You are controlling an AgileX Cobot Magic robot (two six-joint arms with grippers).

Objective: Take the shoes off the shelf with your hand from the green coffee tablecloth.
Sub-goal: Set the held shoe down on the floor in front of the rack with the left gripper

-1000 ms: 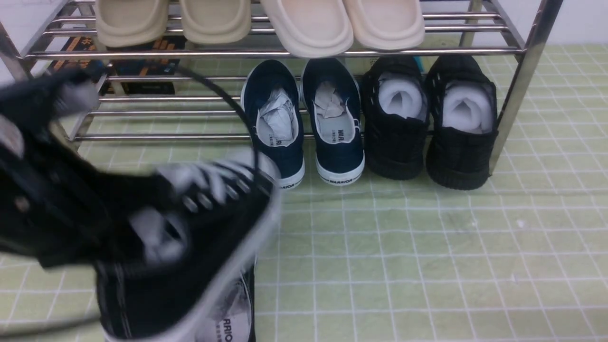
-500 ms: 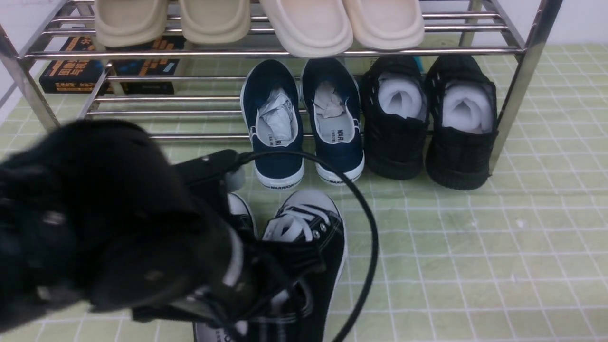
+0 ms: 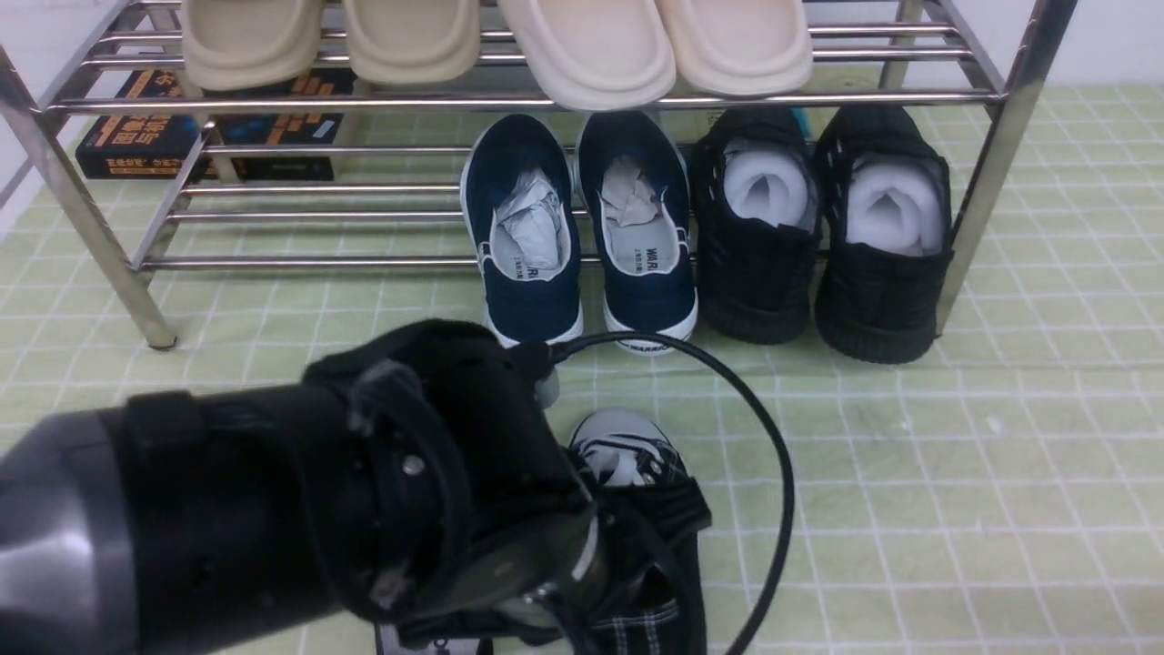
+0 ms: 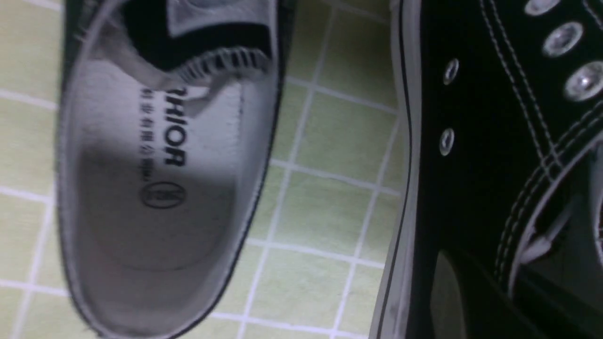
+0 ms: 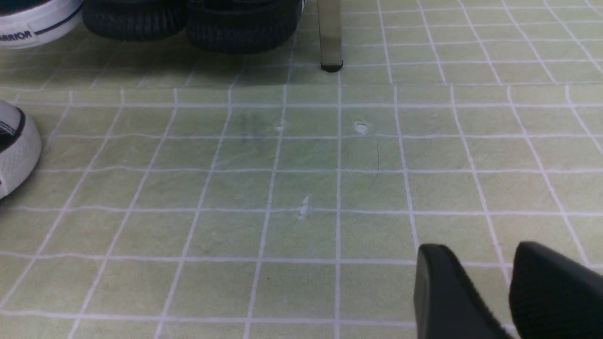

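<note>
Front view: black canvas lace-up sneakers with white toe caps (image 3: 623,435) lie off the chrome tube shelf (image 3: 546,98) on the pale green grid tablecloth (image 3: 909,500) at 6 o'clock, toes toward 12; the nearer left gripper (image 3: 637,546) pinches one narrowly, while the right gripper (image 5: 485,268) is slightly parted and empty

Black white-toed sneakers (image 3: 627,438) stand on the green tablecloth (image 3: 909,509) before the chrome shelf (image 3: 993,164).
</note>
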